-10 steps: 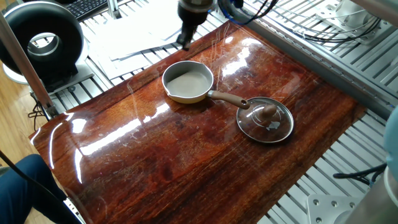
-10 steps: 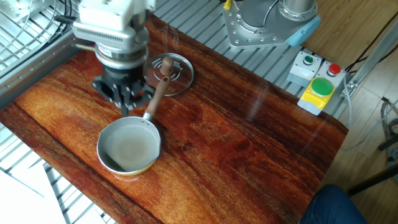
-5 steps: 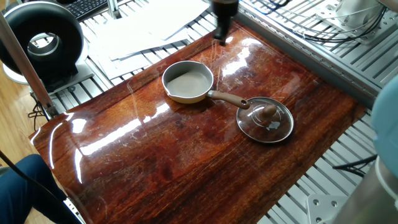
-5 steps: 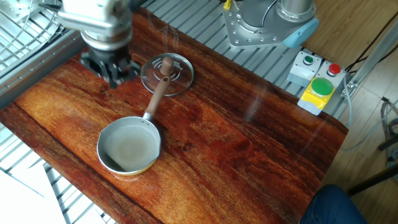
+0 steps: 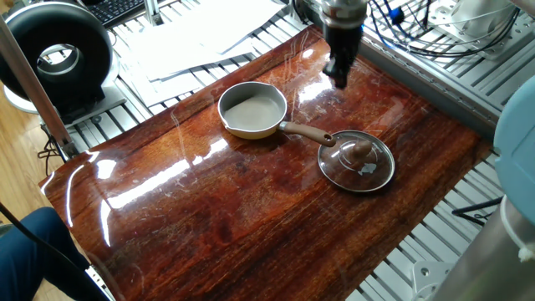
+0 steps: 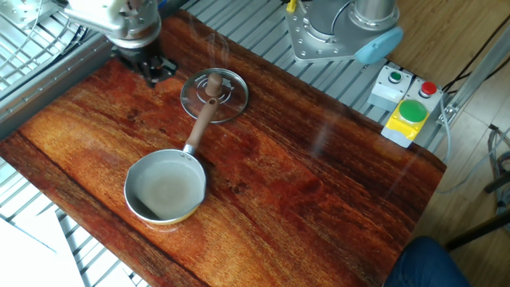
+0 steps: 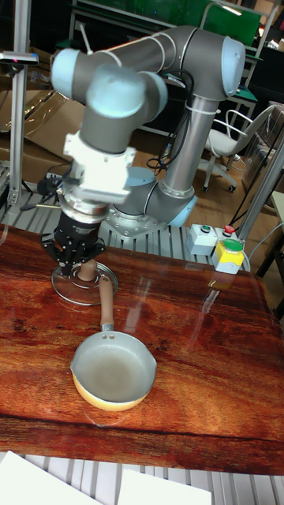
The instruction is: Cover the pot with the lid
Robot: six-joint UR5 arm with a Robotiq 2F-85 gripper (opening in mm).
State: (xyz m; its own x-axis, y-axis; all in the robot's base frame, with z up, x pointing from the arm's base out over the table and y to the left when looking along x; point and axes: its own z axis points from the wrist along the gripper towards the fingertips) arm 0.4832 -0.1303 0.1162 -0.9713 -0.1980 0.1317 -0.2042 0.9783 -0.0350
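Note:
The cream-yellow pot (image 5: 252,110) (image 6: 166,187) (image 7: 114,369) sits uncovered on the wooden table (image 5: 251,217), its pale inside bare. Its light-brown handle (image 5: 308,132) points toward the lid. The glass lid (image 5: 356,160) (image 6: 213,94) (image 7: 66,289) lies flat on the table beside the handle's end, brown knob (image 5: 361,150) up. My gripper (image 5: 339,77) (image 6: 151,70) (image 7: 79,254) hangs over the table's edge a short way from the lid, touching nothing. Its fingers are closed and hold nothing. In the tall fixed view it stands in front of the lid and hides part of it.
A box with red and green buttons (image 6: 406,112) and the arm's base (image 6: 343,32) stand past one table edge. Papers (image 5: 192,42) and a black round device (image 5: 58,54) lie off another side. Someone's blue-clad leg (image 5: 33,251) is at a corner.
My gripper has travelled from beside the pot along the table's edge to a spot close to the lid. Pot and lid have not moved.

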